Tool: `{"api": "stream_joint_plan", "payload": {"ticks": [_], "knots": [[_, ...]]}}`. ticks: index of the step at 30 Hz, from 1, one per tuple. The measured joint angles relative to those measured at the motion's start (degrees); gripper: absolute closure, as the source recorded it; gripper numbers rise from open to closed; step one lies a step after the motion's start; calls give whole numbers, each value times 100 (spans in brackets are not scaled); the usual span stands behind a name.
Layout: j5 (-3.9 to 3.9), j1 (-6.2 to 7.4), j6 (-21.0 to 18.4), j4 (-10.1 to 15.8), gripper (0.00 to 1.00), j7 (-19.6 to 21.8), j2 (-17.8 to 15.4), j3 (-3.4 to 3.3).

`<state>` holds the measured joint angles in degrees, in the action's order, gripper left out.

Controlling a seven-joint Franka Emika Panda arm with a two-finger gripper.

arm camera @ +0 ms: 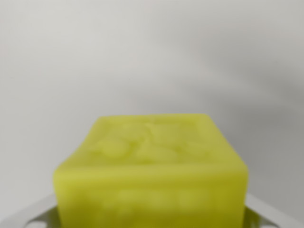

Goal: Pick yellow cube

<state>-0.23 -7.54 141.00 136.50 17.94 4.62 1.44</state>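
Observation:
The yellow cube (151, 161) fills the lower middle of the wrist view, very close to the camera and blurred. Its top face shows a faint embossed pattern. My gripper (152, 216) straddles it. A pale finger (33, 214) pokes out at the cube's left side and another at the bottom right corner. Both lie tight against the cube's sides, so the gripper is shut on the cube. The cube's lower part and the fingertips are cut off by the bottom edge of the view.
Behind the cube there is only a plain white-grey surface (152, 57), with a soft darker shadow band running across the wrist view's right.

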Motion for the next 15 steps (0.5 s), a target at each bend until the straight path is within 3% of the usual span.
{"api": "stream_joint_plan", "payload": {"ticks": [15], "knots": [[17,1,-555,-144,100,-12,-411,0]]}}
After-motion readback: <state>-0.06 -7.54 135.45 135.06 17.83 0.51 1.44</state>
